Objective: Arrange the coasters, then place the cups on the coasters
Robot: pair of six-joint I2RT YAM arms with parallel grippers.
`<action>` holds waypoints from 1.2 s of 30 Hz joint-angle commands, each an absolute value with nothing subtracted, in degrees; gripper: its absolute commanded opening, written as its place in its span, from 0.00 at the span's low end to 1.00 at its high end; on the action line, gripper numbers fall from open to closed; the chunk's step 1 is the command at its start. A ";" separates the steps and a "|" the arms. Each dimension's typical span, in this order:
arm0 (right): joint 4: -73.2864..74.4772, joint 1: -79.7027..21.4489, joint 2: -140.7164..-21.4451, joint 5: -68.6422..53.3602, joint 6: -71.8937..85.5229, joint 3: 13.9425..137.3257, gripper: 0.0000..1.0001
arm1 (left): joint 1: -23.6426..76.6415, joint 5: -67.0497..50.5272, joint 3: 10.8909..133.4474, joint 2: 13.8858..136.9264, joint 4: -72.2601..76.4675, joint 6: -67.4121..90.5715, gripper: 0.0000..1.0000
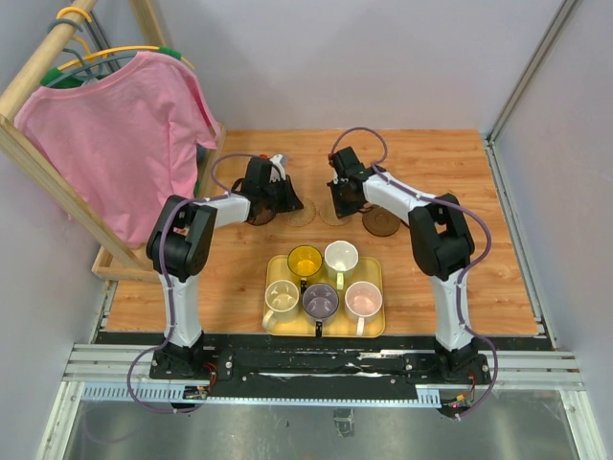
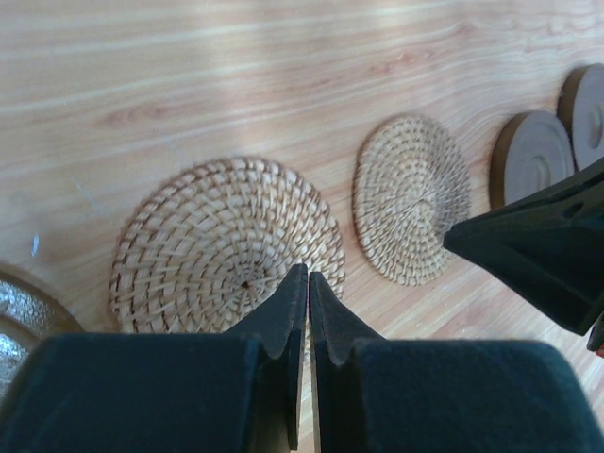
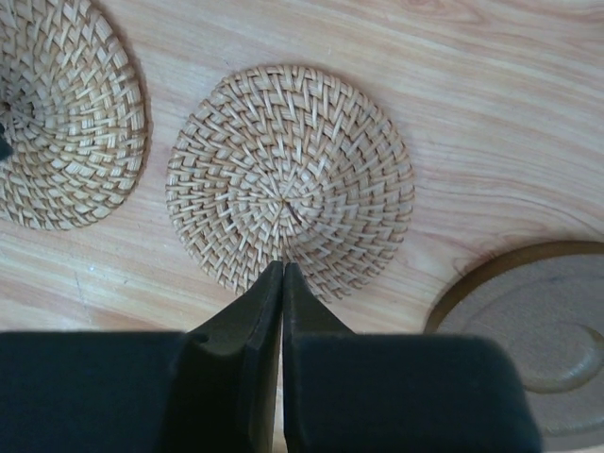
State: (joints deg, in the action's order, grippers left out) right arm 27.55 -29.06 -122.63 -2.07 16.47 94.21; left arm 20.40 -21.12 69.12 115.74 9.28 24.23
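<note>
While poised over round tan woven coasters (image 2: 226,245), holds left gripper (image 2: 308,276) and right gripper (image 3: 283,266) clenched, empty; small handled mugs (image 1: 320,300) on yellow tray (image 1: 375,270).

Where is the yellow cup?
In the top view, the yellow cup sits on the tray, in its far row, left of the white cup and behind the purple cup.

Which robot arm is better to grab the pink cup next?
Probably the right arm. The pink cup sits at the right end of the tray, on that arm's side. Both arms' jaws are shut and empty near the woven coasters, so neither is ahead.
</note>
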 commanded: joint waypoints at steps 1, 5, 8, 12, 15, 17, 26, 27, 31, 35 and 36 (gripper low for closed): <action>29.62 -30.27 -117.21 -0.08 14.15 94.09 0.05 | 20.70 -22.35 72.78 111.78 9.66 23.31 0.08; 29.47 -30.48 -113.88 0.81 13.89 93.33 0.11 | 20.73 -22.76 73.31 109.20 9.42 23.29 0.08; 28.50 -30.50 -109.92 1.94 14.19 91.46 0.15 | 20.76 -22.85 72.43 107.12 9.40 23.29 0.08; 28.40 -30.34 -107.22 5.41 14.73 88.57 0.16 | 20.69 -23.17 69.33 104.01 10.28 23.70 0.08; 28.77 -30.02 -105.69 8.18 15.17 85.48 0.18 | 20.70 -23.72 66.41 101.64 11.14 23.56 0.08; 29.20 -29.84 -104.69 10.67 15.49 83.26 0.18 | 20.74 -23.61 64.38 100.04 11.18 23.19 0.08; 28.91 -24.19 -103.33 12.92 17.42 76.71 0.08 | 20.75 -23.43 56.08 92.46 12.41 23.29 0.08; 28.55 -23.33 -103.36 12.15 17.40 76.24 0.08 | 20.74 -23.32 55.48 91.67 12.40 23.36 0.08; 26.50 -20.94 -104.12 10.82 16.50 74.83 0.08 | 20.79 -22.67 53.10 88.05 11.83 23.29 0.08; 25.80 -18.92 -107.31 10.76 15.85 76.22 0.07 | 20.74 -20.94 50.39 84.63 10.92 23.47 0.08; 25.72 -18.52 -108.09 10.28 15.71 76.63 0.06 | 20.74 -20.51 49.76 83.88 10.52 23.53 0.08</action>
